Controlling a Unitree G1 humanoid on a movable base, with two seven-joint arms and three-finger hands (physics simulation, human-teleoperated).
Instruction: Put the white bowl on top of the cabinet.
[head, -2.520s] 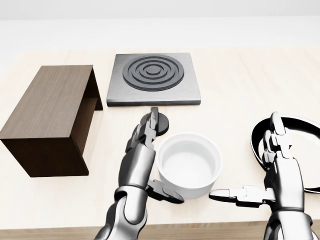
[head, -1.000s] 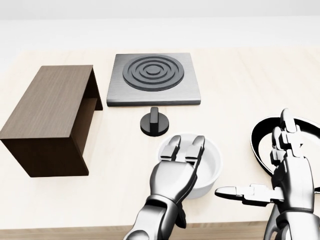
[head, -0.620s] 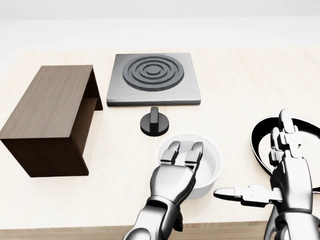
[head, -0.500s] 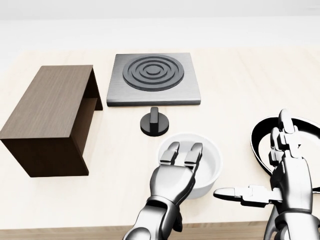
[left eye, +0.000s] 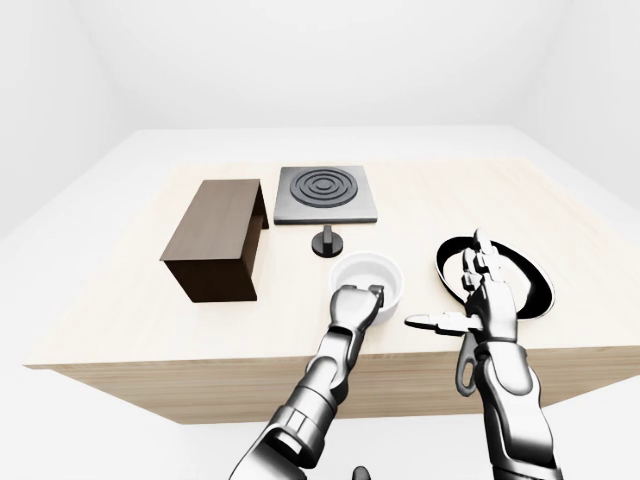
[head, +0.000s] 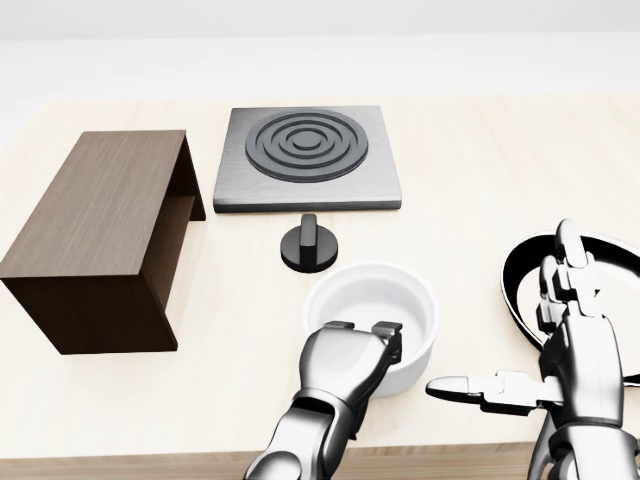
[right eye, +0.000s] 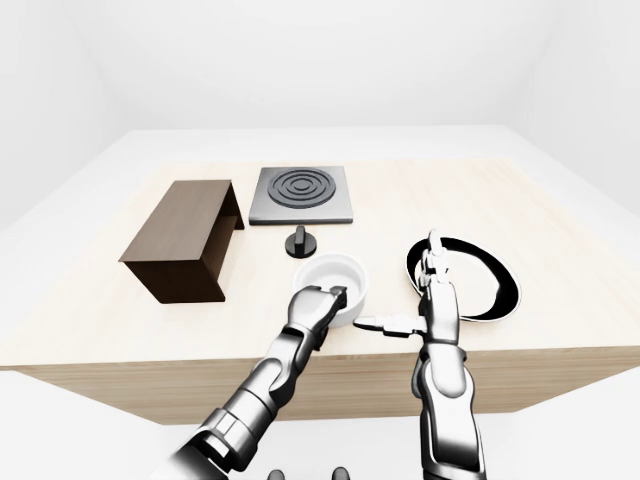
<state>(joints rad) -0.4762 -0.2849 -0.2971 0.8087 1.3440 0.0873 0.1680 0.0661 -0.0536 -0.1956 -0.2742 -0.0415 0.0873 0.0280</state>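
While the white bowl (head: 372, 322) stands on the table (head: 460, 180) beside the black knob (head: 309, 246) | left hand (head: 345, 362) curled over its near rim | right hand (head: 560, 345) spread, holding nothing | cabinet (head: 100, 235) at left, well apart | no writing readable

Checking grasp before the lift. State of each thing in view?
white bowl: upright on the table, empty, near rim gripped.
left hand: fingers curled over the bowl's near rim.
right hand: open, fingers spread, holding nothing.
cabinet: on the table, nothing on top.
black pan: flat on the table, partly hidden by the right hand.
stove knob: standing on the table, untouched.
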